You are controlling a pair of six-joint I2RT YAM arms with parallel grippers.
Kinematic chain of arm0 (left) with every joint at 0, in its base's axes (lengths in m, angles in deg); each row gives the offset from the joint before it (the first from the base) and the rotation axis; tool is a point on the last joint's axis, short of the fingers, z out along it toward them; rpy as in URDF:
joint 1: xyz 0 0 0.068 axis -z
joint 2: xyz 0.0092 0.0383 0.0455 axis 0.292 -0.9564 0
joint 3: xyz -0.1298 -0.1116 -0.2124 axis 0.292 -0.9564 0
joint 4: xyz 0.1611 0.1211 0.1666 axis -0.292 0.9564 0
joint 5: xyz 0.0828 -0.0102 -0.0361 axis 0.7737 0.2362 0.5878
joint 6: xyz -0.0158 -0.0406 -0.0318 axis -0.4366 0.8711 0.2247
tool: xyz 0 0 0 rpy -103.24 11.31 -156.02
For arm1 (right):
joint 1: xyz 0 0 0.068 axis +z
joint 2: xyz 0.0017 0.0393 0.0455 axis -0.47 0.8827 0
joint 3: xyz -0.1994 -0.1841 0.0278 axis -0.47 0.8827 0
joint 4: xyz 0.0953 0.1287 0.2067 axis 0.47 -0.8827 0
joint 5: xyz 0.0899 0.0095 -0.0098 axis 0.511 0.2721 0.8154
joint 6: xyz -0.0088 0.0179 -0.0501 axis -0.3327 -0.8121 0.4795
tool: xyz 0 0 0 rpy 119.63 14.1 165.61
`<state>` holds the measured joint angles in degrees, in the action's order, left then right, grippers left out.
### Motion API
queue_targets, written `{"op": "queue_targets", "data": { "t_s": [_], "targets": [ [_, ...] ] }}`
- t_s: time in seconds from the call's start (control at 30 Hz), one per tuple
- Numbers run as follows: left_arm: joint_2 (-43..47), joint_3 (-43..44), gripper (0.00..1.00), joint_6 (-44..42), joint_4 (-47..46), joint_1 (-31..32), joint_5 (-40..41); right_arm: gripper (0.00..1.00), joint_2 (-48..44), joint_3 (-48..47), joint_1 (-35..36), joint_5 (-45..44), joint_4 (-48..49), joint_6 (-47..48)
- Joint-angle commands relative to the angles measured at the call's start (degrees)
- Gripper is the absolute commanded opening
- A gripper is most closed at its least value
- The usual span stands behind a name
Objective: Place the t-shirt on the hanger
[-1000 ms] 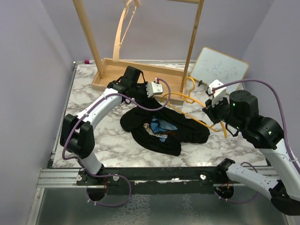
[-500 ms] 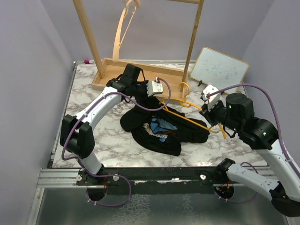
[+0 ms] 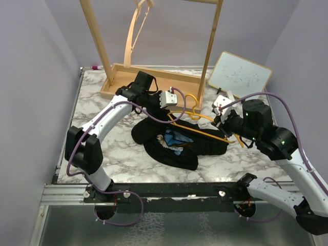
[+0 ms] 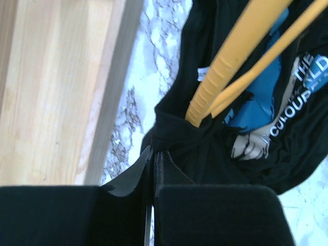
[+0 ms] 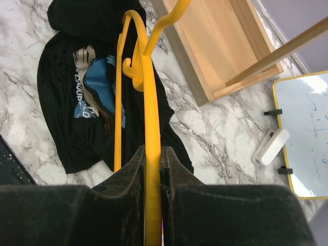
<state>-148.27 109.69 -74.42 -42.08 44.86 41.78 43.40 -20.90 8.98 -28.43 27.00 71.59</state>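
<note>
Left arm: reaches forward and to the right over the marble table point(image 3: 97, 154), with its wrist bent down above the far edge of the t-shirt point(image 3: 174, 146).
Left hand point(image 4: 152, 154): fingers pressed together, pinching a fold of the black cloth.
Right arm: elbow raised, forearm angled in toward the middle of the table.
Right hand point(image 5: 152, 154): closed on one thin bar of the yellow-orange hanger point(image 3: 197, 120), one finger on each side.
Hanger: held tilted off the table, running from the right hand toward the left. One end enters the shirt cloth just beside the left hand's pinch, and the hook points toward the rack.
T-shirt: crumpled mid-table under the hanger, with the blue graphic and white lettering showing.
Wooden rack point(image 3: 133, 77): stands at the far side on a tray-like base, with a pale wooden hanger point(image 3: 136, 25) hanging from it.
Whiteboard point(image 3: 238, 77): propped at the far right.
</note>
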Motion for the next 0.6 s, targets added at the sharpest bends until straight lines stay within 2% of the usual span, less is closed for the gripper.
{"op": "queue_targets", "data": {
  "t_s": [0.0, 0.3, 0.57],
  "targets": [
    [4.54, -4.44, 0.0, -4.99, 2.61, 0.07, 0.77, 0.01, 0.22, -2.47, -0.08, 3.59, -0.58, 3.79],
    [10.38, -12.27, 0.0, -9.29, 2.2, 0.25, 2.82, 0.01, 0.92, -2.93, -0.09, 5.26, -2.68, 6.12],
    [12.09, -12.57, 0.0, -8.17, 1.81, 0.87, 1.24, 0.01, 1.64, 0.46, -0.05, 6.85, 0.81, 8.68]
  ]
}}
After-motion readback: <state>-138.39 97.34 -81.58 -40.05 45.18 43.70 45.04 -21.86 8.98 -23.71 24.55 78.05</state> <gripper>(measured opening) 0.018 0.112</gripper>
